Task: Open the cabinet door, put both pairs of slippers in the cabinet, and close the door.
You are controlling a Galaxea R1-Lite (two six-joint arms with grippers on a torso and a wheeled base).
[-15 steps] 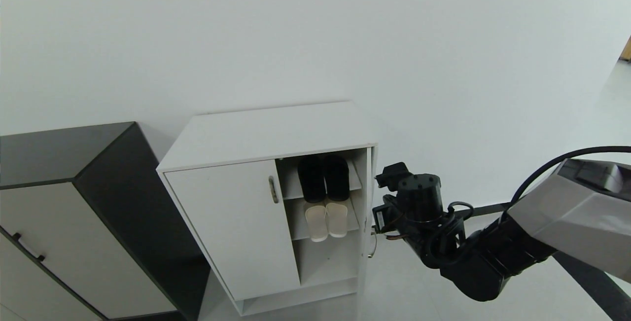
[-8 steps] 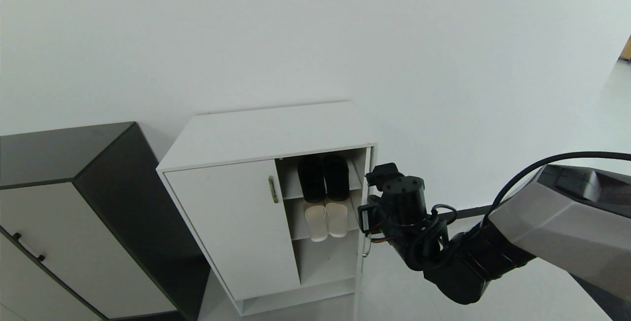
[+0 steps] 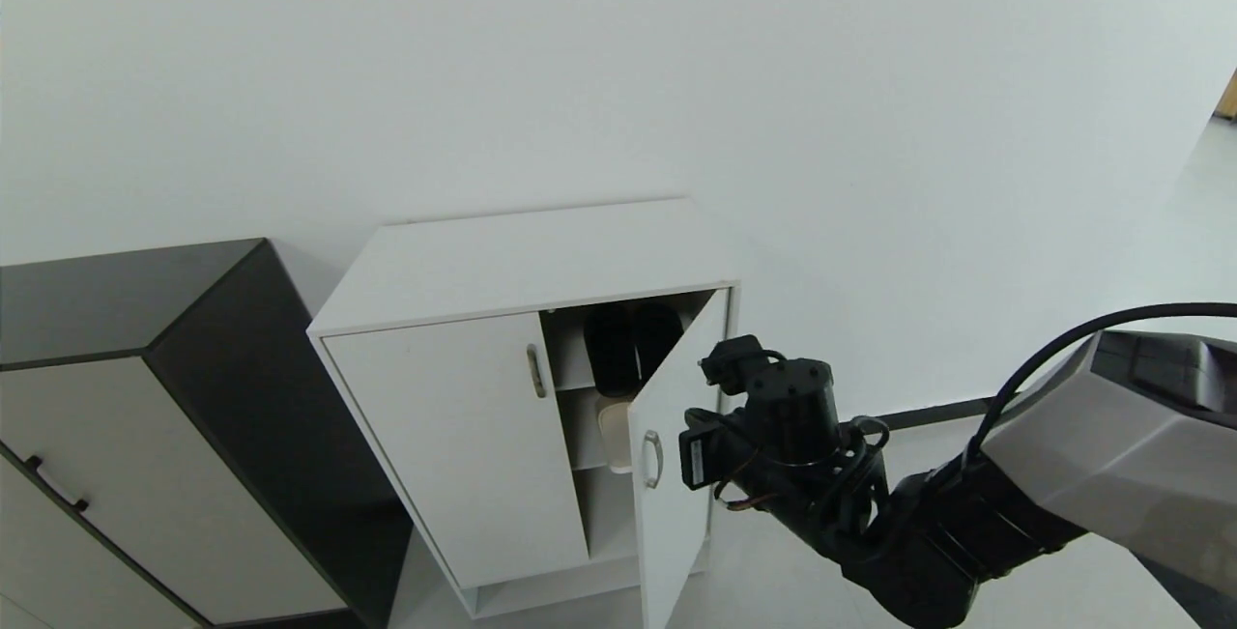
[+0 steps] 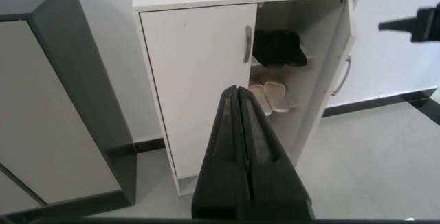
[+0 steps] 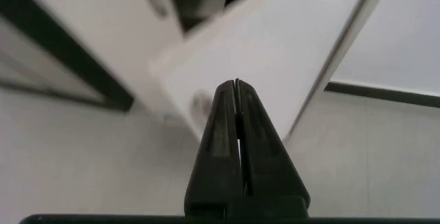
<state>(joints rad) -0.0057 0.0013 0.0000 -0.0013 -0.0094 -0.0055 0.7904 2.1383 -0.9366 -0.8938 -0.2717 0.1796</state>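
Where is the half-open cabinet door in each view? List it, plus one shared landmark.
Head view: half-open door, lower centre, right of the closed door.
Left wrist view: beside the slippers, inner face showing.
Right wrist view: white panel past the right gripper.
Shared landmark: its handle.

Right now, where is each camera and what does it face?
Head view: on the head, looking down at the cabinet and its half-open right door; right arm shows.
Left wrist view: on the left arm, facing the cabinet front past the shut left end effector.
Right wrist view: on the right arm, close to that door, behind the shut right end effector.
All three share that door.
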